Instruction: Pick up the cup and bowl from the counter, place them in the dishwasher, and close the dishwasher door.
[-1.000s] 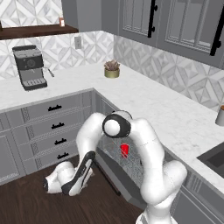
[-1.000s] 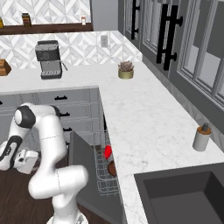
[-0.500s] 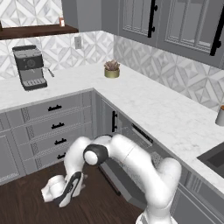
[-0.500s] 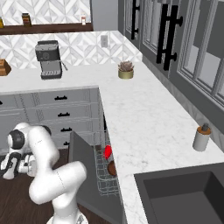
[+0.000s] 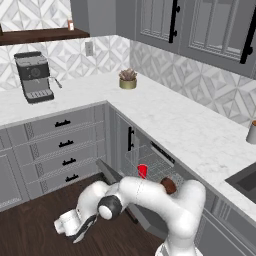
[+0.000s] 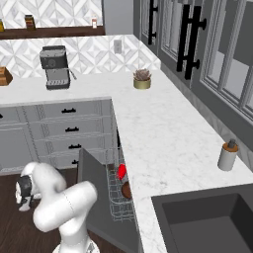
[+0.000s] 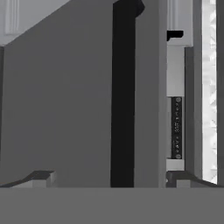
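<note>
Grey paneling faces us: our gripper (image 5: 80,234) hangs low over the dark floor (image 5: 30,235), jaws spread wide with nothing between them. Just right of the jaws, the dishwasher door (image 6: 94,185) stands half-open. Farther right, well apart from the jaws, the cup (image 5: 142,171) and the bowl (image 5: 169,186) sit in the dishwasher (image 6: 114,195) rack.

Bright red cup (image 5: 142,171) and dark brown bowl (image 5: 169,186) among silver wire racks (image 6: 114,197). White marble counter (image 5: 180,125) with faint grey veins, above grey drawers (image 5: 62,145) with black handles. Grey dishwasher door (image 6: 94,185), dark on inner side. Grey and white diamond pattern on wall tiles (image 5: 200,82). Gold pot (image 5: 128,83) with reddish-green plant. Black and silver coffee machine (image 5: 32,77). Dark wood floor (image 5: 25,235).
</note>
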